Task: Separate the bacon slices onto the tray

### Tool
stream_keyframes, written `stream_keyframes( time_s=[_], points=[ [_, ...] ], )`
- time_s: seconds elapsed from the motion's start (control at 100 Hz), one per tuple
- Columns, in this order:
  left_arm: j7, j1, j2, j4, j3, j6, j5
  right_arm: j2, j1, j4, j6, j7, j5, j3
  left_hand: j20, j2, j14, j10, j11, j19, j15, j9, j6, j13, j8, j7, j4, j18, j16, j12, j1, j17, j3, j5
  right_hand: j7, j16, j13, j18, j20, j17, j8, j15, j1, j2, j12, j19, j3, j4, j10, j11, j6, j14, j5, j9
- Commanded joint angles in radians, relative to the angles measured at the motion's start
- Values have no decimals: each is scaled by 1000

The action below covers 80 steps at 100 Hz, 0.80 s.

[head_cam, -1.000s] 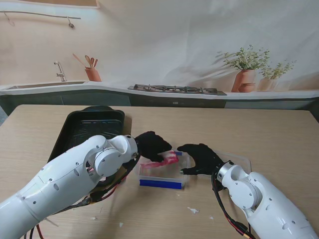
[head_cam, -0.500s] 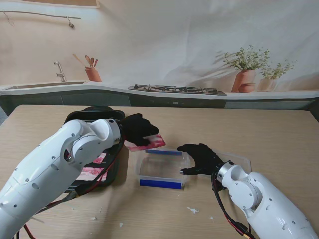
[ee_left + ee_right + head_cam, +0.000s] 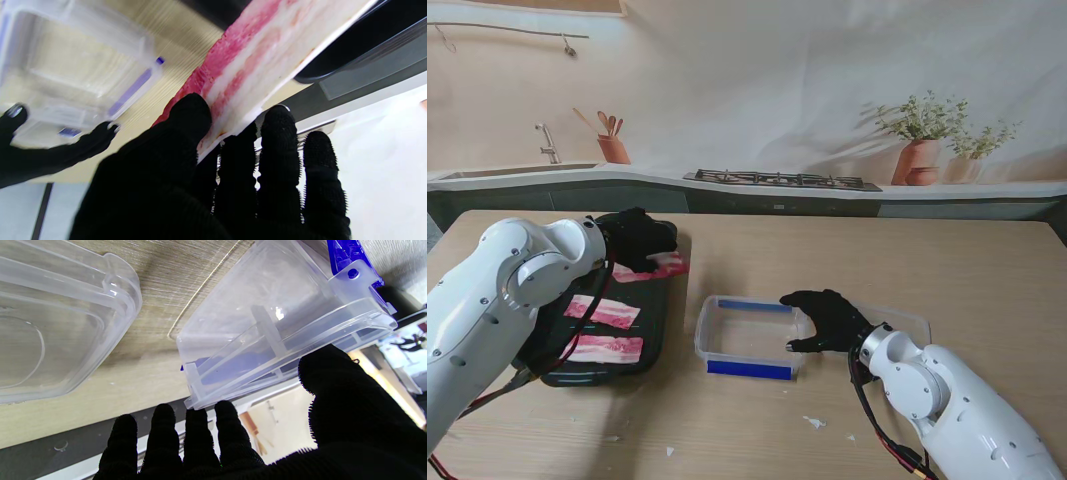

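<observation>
2 bacon slices [image 3: 604, 330] on tray [image 3: 632, 235], left hand [image 3: 635, 238] gripping 3rd slice [image 3: 655, 268], right hand [image 3: 825, 320] open at container [image 3: 749, 339]

A pale wooden table [image 3: 987, 270] is filling the near part of the stand's view. Behind it, a light counter [image 3: 757, 182] is running the width of the room above dark cabinet fronts. A sink with a tap [image 3: 547, 145] is sitting at its left end beside a clay pot of wooden spoons [image 3: 611, 140]. A gas hob [image 3: 782, 179] is lying in the middle. Two potted plants [image 3: 922, 135] are standing at the right, casting soft shadows on the cream wall [image 3: 747, 80]. A rail [image 3: 507, 32] is hanging high on the left.
</observation>
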<state>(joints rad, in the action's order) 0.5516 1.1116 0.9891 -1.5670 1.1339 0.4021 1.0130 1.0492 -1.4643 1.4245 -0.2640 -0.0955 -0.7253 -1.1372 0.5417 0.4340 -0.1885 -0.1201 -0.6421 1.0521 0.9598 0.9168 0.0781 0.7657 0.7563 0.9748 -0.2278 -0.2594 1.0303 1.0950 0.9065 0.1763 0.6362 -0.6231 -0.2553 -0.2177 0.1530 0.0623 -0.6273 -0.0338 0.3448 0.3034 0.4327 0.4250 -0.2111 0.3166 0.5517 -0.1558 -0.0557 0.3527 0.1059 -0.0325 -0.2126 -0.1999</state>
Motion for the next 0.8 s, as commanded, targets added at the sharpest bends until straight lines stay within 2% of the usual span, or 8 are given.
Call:
stream_keyframes(
  time_s=[0.0,0.05,0.16,0.41,0.51,0.62,0.79],
  points=[
    [2,-16,-17,51,7,44,66,6,-4,5,3,-16,-3,4,-6,-53,32,44,-5,-10,-12,1,-95,-22,33,70,2,16,1,31,57,-14,8,18,-4,-9,-24,2,-17,6,-3,0,-10,4,-1,2,16,47,13,16,-7,34,13,20],
    [1,-31,-22,81,8,70,96,6,-4,5,3,-16,-5,4,-9,-61,47,58,-3,-14,-19,-6,-109,-25,37,70,2,27,-4,31,54,-13,-4,26,-4,-10,-24,3,-17,6,-3,1,-10,5,-1,3,16,47,13,16,-6,34,13,20],
    [-9,-52,-26,147,6,70,112,6,-5,6,6,-15,-8,4,-12,-57,37,48,0,-22,-22,-12,-105,-44,34,71,7,32,-4,34,67,-32,-5,25,-4,-10,-25,2,-17,6,-3,1,-9,5,0,2,16,47,13,15,-6,34,13,20],
    [-149,-98,-34,297,-29,105,196,5,-8,10,18,-15,-17,4,-11,-47,52,65,17,-17,-36,-7,-135,-46,25,71,8,23,-19,30,55,-28,2,16,-4,-10,-25,3,-16,5,-2,1,-9,4,0,2,15,47,13,14,-6,34,13,19],
    [-207,-133,-39,358,-78,109,229,5,-9,12,20,-15,-19,3,-14,-39,61,75,27,-22,-46,-5,-154,-50,23,70,4,34,-30,30,42,-33,22,11,-4,-10,-25,3,-17,5,-2,1,-9,4,0,2,15,47,12,14,-6,35,14,20],
    [-240,-174,-44,410,-150,98,240,4,-8,12,19,-17,-22,4,-14,-36,69,84,30,-22,-46,-4,-172,-53,21,68,1,39,-35,26,30,-37,30,8,-4,-9,-25,2,-17,6,-2,0,-10,3,0,2,14,47,13,13,-5,34,14,20],
    [-258,-242,-48,481,-277,70,216,4,-9,12,21,-17,-23,4,-17,-39,81,99,34,-28,-56,-14,-191,-64,23,66,-3,44,-44,26,21,-46,34,12,-4,-9,-24,2,-17,5,-2,0,-8,3,0,2,13,47,13,14,-5,34,13,19]
  ],
)
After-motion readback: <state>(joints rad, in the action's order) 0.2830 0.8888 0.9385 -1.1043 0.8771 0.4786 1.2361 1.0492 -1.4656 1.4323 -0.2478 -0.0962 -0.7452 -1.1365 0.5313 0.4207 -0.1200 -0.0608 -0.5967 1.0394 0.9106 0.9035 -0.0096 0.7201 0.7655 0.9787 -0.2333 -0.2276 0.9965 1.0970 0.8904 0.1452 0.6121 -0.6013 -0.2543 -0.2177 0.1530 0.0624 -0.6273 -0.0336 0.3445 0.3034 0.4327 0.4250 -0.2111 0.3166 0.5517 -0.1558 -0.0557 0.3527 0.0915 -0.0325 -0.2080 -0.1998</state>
